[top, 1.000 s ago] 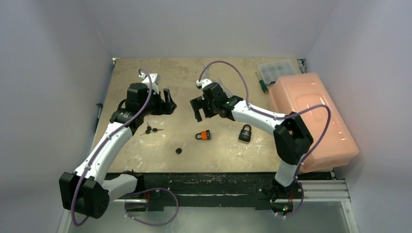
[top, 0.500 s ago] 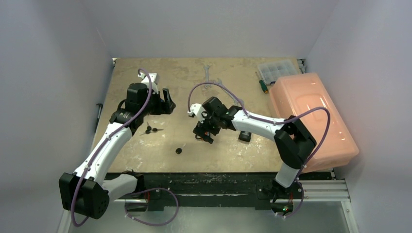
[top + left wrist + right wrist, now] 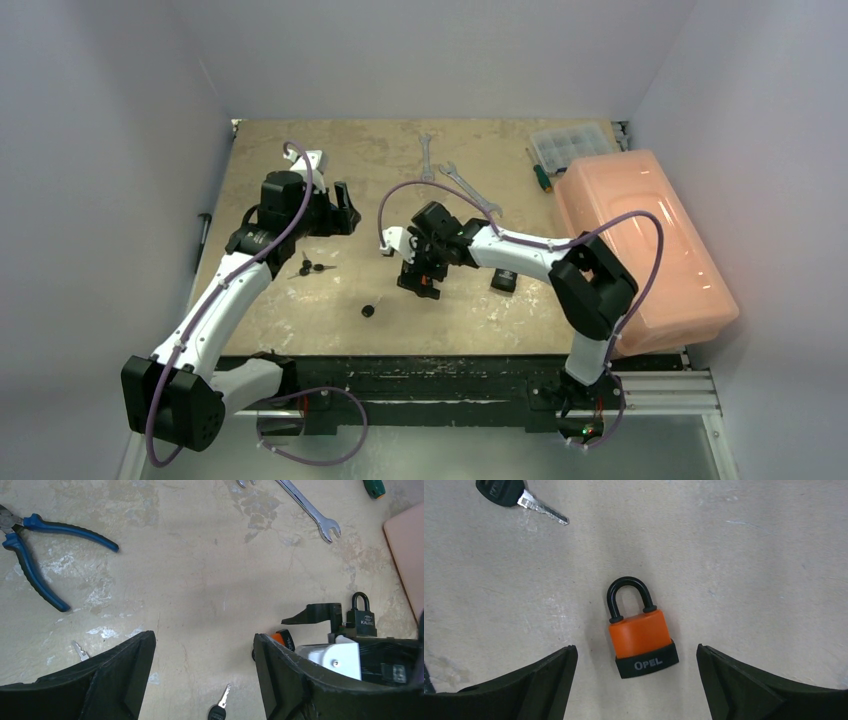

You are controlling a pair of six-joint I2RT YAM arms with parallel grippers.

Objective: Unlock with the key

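The worn tan tabletop (image 3: 330,150) carries a salmon-pink translucent plastic bin (image 3: 640,230) along its right side. The right gripper (image 3: 419,281) sits low at mid-table, its fingers spread wide and gripping nothing. The orange padlock with black shackle and black base (image 3: 642,639) lies flat in the gap, touching neither finger. The left gripper (image 3: 204,640) hangs splayed and empty over the far left. A black padlock (image 3: 503,281) sits just right of the orange one. The small black-headed key (image 3: 369,310) lies near-left of the orange lock, apart from both grippers, and a second bunch of black-headed keys (image 3: 312,267) lies further left. The risks, as I judge them: closing off-centre could skate or twist the lock on the table, a clamp over the black base would likely cover the keyhole, and the left arm might fetch the wrong key, since two sets lie close
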